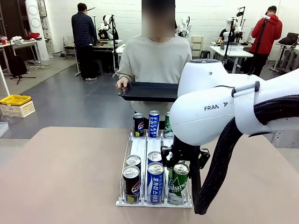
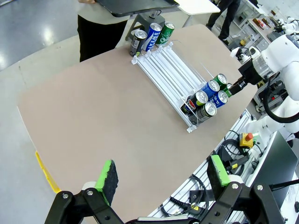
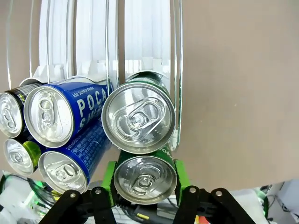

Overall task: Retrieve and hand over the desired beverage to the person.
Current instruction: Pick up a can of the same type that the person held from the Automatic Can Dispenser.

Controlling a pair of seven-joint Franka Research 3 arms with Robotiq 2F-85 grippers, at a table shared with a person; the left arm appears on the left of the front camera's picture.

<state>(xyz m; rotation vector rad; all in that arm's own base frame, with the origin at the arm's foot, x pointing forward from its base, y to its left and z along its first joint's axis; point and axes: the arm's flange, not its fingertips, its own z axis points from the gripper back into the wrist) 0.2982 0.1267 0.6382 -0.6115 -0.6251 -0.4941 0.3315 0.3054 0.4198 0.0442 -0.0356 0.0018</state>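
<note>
My right gripper is shut on the front green can in the right lane of a clear rack, its green pads pressed on both sides of it. From the front, the gripper comes down over that green can. A second green can stands right behind it. Blue cans and black cans fill the other lanes. The person stands at the far side holding a dark tray. My left gripper hangs open high above the table's near edge.
Three more cans stand at the rack's far end, just below the tray. The tan table is bare to the left of the rack. My right arm blocks the table's right part.
</note>
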